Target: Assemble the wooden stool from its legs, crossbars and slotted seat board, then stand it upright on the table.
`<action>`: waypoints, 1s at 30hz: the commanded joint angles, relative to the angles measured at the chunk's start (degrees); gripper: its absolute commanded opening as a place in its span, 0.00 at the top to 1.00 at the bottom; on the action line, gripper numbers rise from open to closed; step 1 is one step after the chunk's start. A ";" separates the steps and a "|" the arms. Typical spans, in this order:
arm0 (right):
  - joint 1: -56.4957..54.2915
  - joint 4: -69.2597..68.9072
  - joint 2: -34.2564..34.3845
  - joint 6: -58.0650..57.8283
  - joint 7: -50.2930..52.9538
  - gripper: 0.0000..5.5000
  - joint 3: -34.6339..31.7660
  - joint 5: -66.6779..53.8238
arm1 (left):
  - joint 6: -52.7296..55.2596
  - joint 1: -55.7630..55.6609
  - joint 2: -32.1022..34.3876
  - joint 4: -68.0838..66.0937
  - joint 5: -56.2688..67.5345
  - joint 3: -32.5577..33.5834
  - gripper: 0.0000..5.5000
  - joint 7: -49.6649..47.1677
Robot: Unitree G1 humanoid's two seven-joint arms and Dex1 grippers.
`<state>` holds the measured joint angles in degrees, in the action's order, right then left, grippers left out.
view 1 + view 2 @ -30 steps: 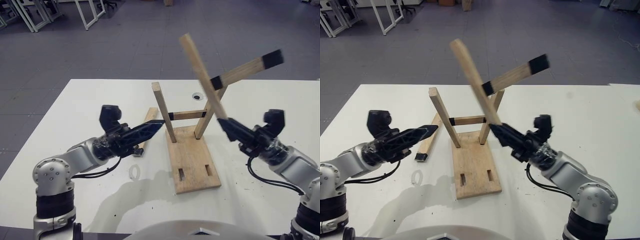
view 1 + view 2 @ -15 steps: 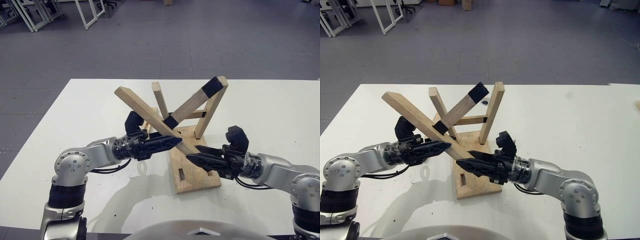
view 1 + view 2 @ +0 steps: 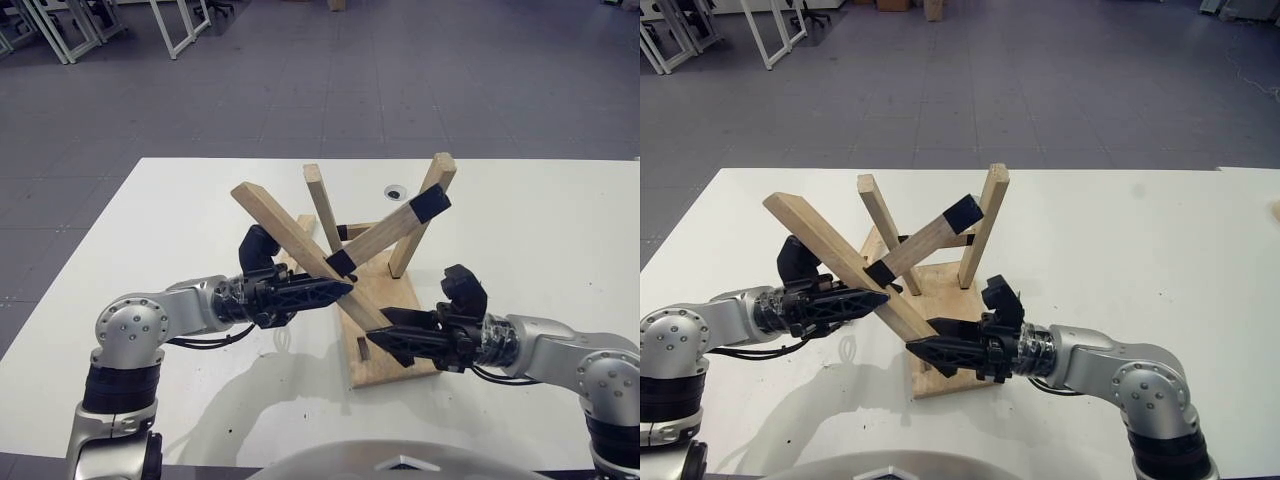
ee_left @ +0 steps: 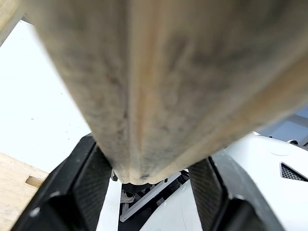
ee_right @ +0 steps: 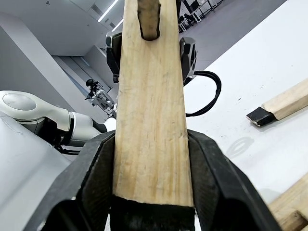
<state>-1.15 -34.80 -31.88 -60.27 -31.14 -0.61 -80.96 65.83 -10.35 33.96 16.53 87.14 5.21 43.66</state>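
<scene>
Clenching one slanted leg (image 3: 285, 230) in left hand (image 3: 348, 288) and right hand (image 3: 384, 330), two upright legs (image 3: 322, 205) apparently in one seat board (image 3: 395, 290)

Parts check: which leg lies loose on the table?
The flat leg left of the seat board; two legs stand in it, left gripper and right gripper hold the slanted one.

1. Centre of frame: two upright legs (image 3: 326, 215) (image 3: 424, 222) and their crossbar (image 3: 352, 232) stand on the seat board (image 3: 395, 292), barring its far end.
2. The tilted leg (image 3: 285, 228) I clamp cuts diagonally before them.
3. My left gripper (image 3: 348, 287) and right gripper (image 3: 385, 335) crowd the board's near half.
4. Passage: over the table (image 3: 540, 230) at frame right.
</scene>
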 commanded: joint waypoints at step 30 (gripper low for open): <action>8.70 18.14 -12.28 20.33 -1.49 0.04 4.18 51.51 | -27.96 8.12 6.80 2.91 -45.04 -12.04 0.63 17.58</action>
<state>7.69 -16.02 -44.84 -38.80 -32.05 3.36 -29.85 39.22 -3.44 41.08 20.50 45.01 -5.60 61.44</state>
